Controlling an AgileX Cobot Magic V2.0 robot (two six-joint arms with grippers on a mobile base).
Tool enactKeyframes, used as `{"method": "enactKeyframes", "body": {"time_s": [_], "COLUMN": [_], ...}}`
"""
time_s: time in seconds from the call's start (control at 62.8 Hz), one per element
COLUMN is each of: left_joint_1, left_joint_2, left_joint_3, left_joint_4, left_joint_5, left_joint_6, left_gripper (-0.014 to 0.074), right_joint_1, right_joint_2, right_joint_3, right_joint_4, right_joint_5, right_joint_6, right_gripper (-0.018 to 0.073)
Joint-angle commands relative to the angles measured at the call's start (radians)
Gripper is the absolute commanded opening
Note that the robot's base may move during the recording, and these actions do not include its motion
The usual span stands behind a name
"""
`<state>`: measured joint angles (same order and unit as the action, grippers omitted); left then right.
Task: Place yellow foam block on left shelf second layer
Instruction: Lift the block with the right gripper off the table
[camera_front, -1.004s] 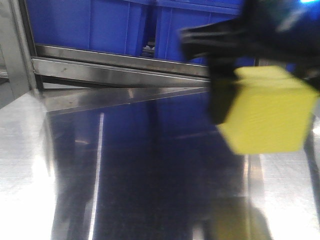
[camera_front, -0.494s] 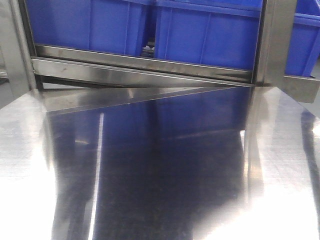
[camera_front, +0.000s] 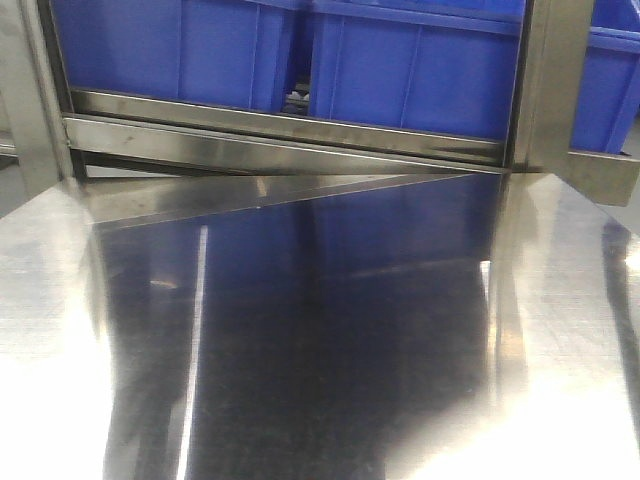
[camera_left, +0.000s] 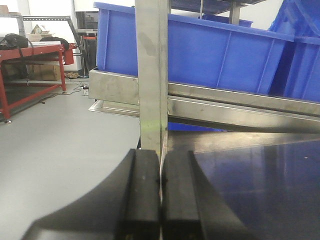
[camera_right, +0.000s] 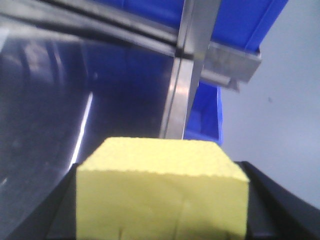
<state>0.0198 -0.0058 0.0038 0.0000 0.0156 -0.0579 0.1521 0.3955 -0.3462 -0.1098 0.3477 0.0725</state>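
The yellow foam block is gripped between the fingers of your right pincer, in the air over the right edge of the steel surface, well short of the upright post. The front view shows none of it. Your left pincer is clenched on nothing, facing the left post. Swing wide of the upright post, carry the block level, squeeze lightly since foam dents, and release only once it lies flat. Which layer is the second is not plain here.
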Motion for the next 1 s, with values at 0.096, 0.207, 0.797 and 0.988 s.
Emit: {"method": "enactKeyframes", "body": {"time_s": [0.096, 0.207, 0.797, 0.988], "left_joint_1": [-0.008, -0.008, -0.008, -0.008], "left_joint_2": [-0.021, -0.021, -0.021, -0.021], "left_joint_3": [0.026, 0.026, 0.026, 0.026], "left_joint_4": [-0.006, -0.006, -0.006, -0.006], "left_joint_5": [-0.082, -0.082, -0.082, -0.082], "left_joint_6": [-0.003, -0.003, -0.003, -0.003], "left_gripper": [0.0124, 0.0124, 0.0124, 0.0124], "right_joint_1": [-0.029, -0.076, -0.108, -0.108], "right_joint_2": [-0.104, -0.127, -0.127, -0.127], "right_joint_3": [0.04, 0.07, 0.082, 0.082], "right_joint_4": [0.037, 0.051, 0.051, 0.051], "right_joint_5": [-0.149, -0.205, -0.365, -0.365], "right_joint_6": [-0.01, -0.01, -0.01, -0.01], "right_gripper": [0.0484, 0.0484, 0.0484, 0.0484]}}
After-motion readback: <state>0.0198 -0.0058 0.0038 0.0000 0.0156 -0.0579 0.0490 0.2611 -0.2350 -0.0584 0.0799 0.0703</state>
